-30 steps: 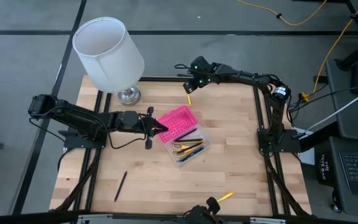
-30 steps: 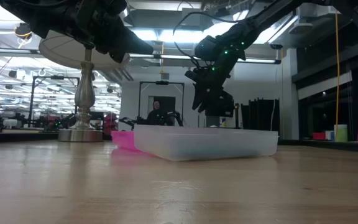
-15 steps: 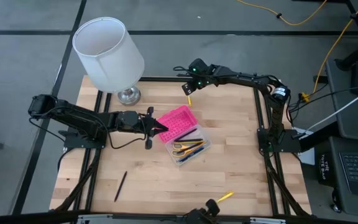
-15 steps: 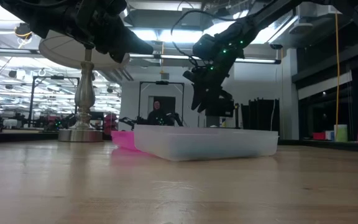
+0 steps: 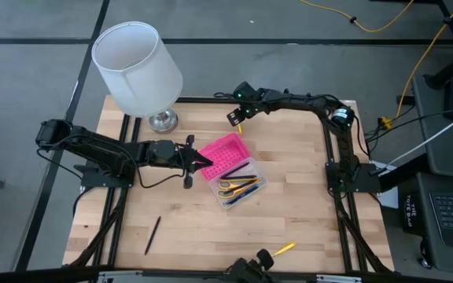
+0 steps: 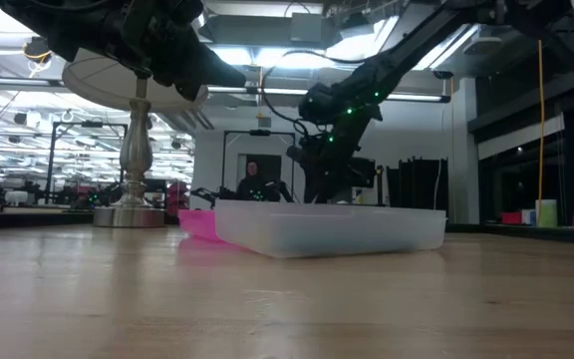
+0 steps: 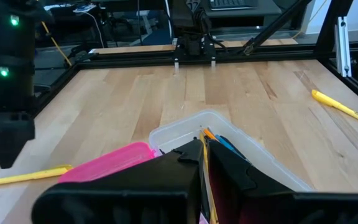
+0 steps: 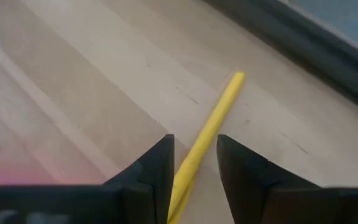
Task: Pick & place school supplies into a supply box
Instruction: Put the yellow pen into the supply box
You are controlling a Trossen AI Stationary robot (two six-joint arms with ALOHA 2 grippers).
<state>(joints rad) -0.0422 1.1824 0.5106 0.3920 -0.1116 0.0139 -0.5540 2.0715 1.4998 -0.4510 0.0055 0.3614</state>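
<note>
Wooden slats of a butcher-block table (image 5: 289, 204) fill the overhead view, with a white-shaded lamp (image 5: 138, 67) at its far left corner. On the left, the left gripper (image 5: 197, 157) hangs well above the hot-pink lid (image 5: 224, 154) of the open supply box (image 5: 246, 192), its fingers (image 7: 185, 163) pressed together on nothing. A black pen (image 5: 153, 234) lies near the front left, well apart from both arms. Inside the box's clear base sit the scissors (image 5: 230, 189) and several pens. At the far edge, the right gripper (image 5: 237, 119) hangs over a yellow pen (image 8: 209, 134); its fingers (image 8: 244, 176) are spread, one on either side of the barrel, whose long axis runs straight out from the gap between them, and they are still clear of the wood. This arm is plainly the nearer; it must come lower before closing can take the pen. Another yellow pen (image 5: 285, 248) waits at the front edge.
</note>
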